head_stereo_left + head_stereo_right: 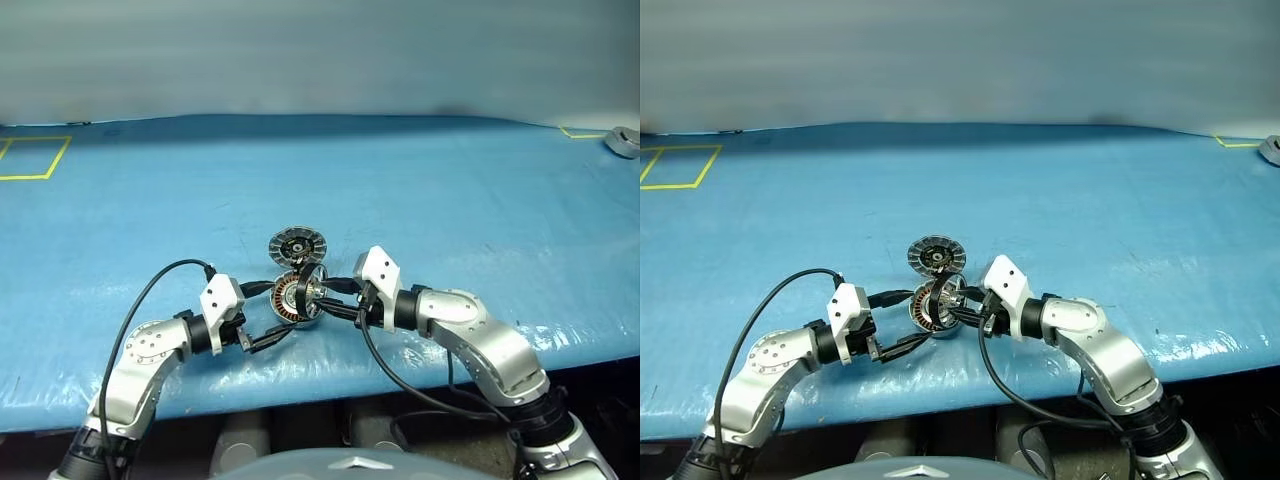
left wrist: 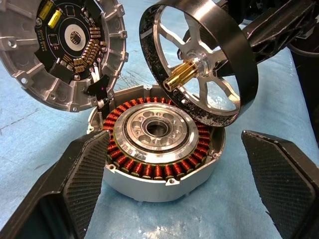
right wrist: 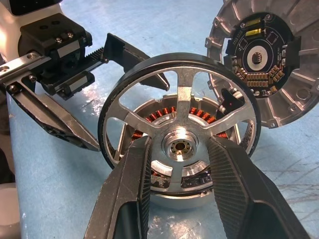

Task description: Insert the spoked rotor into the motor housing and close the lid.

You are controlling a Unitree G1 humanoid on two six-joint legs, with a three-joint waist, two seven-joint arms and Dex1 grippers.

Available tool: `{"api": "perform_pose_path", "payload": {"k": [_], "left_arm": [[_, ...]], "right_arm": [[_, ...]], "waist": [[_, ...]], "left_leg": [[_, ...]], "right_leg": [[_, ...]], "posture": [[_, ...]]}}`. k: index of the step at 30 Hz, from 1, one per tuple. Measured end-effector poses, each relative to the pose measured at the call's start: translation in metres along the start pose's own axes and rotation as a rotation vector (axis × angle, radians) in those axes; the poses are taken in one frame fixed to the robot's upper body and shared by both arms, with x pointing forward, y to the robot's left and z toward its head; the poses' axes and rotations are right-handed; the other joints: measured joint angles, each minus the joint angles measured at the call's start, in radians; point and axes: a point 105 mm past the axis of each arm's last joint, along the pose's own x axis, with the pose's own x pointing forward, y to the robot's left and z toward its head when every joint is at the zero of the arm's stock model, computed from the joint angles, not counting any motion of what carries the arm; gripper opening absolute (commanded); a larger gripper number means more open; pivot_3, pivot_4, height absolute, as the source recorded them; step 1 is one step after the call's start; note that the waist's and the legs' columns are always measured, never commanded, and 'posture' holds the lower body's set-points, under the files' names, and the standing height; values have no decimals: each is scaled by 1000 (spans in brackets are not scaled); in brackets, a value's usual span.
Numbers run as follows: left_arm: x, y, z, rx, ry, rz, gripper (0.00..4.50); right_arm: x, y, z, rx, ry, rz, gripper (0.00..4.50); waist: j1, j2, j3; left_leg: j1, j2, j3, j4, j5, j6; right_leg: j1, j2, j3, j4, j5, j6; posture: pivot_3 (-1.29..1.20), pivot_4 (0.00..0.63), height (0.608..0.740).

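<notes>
The right gripper (image 3: 179,149) pinches the hub of the spoked rotor (image 3: 178,130) between its two fingers, holding it tilted just above the motor housing (image 2: 159,149), which sits on the blue table (image 1: 450,200). The left gripper (image 2: 174,169) stands spread wide on either side of the housing. The lid (image 2: 65,50) lies just beyond, circuit side showing.

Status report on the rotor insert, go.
Right end effector shut on spoked rotor, tilted above motor housing. Left end effector open astride housing. Lid open.
</notes>
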Motion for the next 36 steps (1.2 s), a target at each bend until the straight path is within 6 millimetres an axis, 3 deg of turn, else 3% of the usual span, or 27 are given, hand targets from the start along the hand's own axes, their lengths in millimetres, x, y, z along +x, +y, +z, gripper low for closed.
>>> {"api": "perform_pose_path", "payload": {"k": [5, 8, 12, 29, 36], "left_arm": [[1, 0, 0, -4, -5, 7, 4500], [1, 0, 0, -6, -6, 8, 4500], [1, 0, 0, -7, -5, 8, 4500], [-1, -1, -1, -36, 27, 19, 4500], [-17, 11, 3, -26, 51, 88, 4500]], "right_arm": [[2, 1, 1, -21, 11, 8, 1752], [2, 1, -1, -54, 28, 12, 2382], [2, 2, -4, -58, 45, 15, 3633], [4, 0, 3, 2, -16, -6, 3633], [6, 0, 6, 13, -33, -1, 3633]], "waist": [[0, 0, 0], [0, 0, 0], [0, 0, 0], [0, 0, 0], [-2, 0, 0]], "left_leg": [[0, 0, 0, 0, 0, 0], [0, 0, 0, 0, 0, 0], [0, 0, 0, 0, 0, 0], [0, 0, 0, 0, 0, 0], [0, 0, 0, 0, 0, 0]], "right_leg": [[0, 0, 0, 0, 0, -1], [0, 0, 0, 0, 0, -1], [0, 0, 0, 0, 0, -1], [0, 0, 0, 0, 0, -1], [0, 0, 0, 0, 0, -1]], "posture": [[0, 150, 740], [0, 150, 740], [0, 150, 740], [0, 150, 740], [0, 150, 740]]}}
